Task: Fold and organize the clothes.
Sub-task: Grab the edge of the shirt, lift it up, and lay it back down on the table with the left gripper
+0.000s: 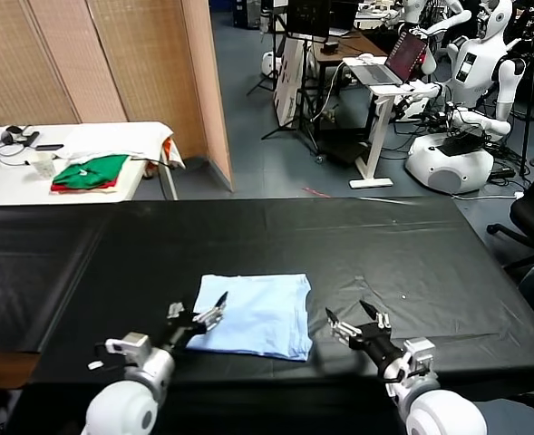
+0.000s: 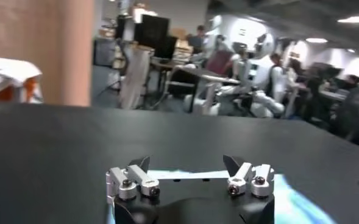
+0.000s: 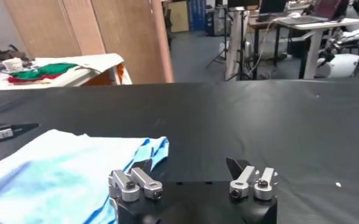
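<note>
- The pale light-blue shirt point(image 1: 253, 315) of thin soft fabric lies folded into a rough rectangle on the black cloth-covered table point(image 1: 402, 245), near the table's front edge and about midway across it.
- Seen from the right wrist camera, the same shirt point(image 3: 57, 176) shows a few creases and a layered edge with darker blue lines at one corner.
- The left gripper point(image 1: 199, 317) hangs over the shirt's front-left corner with its jaws spread wide; nothing is between them. Whether a fingertip touches the fabric cannot be told.
- In the left wrist view, the left gripper point(image 2: 186, 165) shows two dark fingertips standing well apart, with a strip of the light-blue shirt point(image 2: 295, 201) lying on the table beyond and below them.
- The right gripper point(image 1: 351, 320) sits just beside the shirt's front-right corner, above the bare black table, and its jaws are also spread wide and empty.
- In the right wrist view, the right gripper point(image 3: 190, 165) has its fingers parted, with the shirt off to one side of it and clear of them.
- On a white side table point(image 1: 4, 181) at the far left lie folded green-and-red garments point(image 1: 90, 172) and a white cloth point(image 1: 112, 138).
- Behind stand tan folding screens point(image 1: 112, 59), and farther right a desk with an open laptop point(image 1: 398, 59) and a white humanoid robot point(image 1: 470, 86).
</note>
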